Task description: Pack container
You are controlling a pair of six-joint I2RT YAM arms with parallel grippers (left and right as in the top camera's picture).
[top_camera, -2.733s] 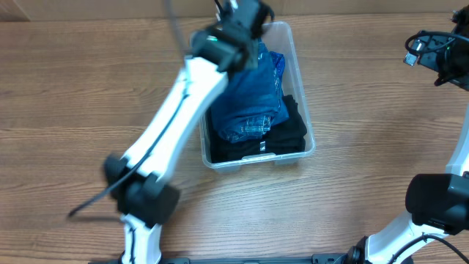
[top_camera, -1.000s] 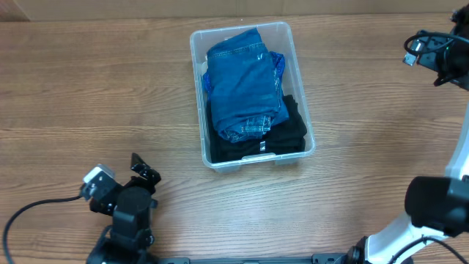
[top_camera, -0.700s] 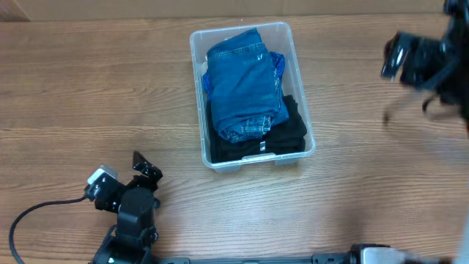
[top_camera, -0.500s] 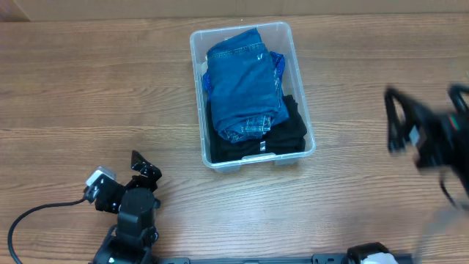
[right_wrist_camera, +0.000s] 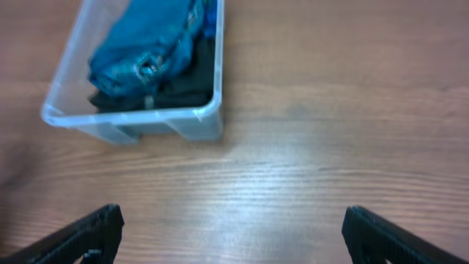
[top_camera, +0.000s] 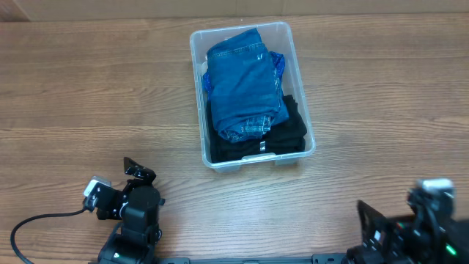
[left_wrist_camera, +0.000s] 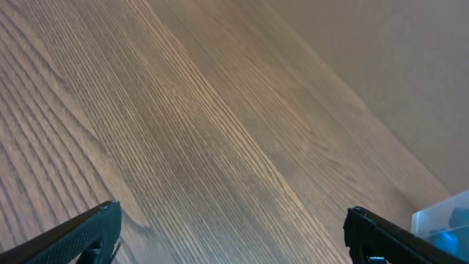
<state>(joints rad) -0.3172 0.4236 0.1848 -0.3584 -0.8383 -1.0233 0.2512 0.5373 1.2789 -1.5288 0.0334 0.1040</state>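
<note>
The right hand (right_wrist_camera: 231,227) has been withdrawn to lower right; it and the left hand (left_wrist_camera: 231,227) are spread wide. The stiff container (top_camera: 256,160) is best gripped by its rim.

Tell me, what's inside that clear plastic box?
Folded blue jeans lie on top of black clothes inside the box. Whatever sits beneath them, and the floor under them, is covered.

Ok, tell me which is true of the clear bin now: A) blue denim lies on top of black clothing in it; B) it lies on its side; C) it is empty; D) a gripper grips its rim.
A: in the container, folded blue denim lies over black clothing.
</note>
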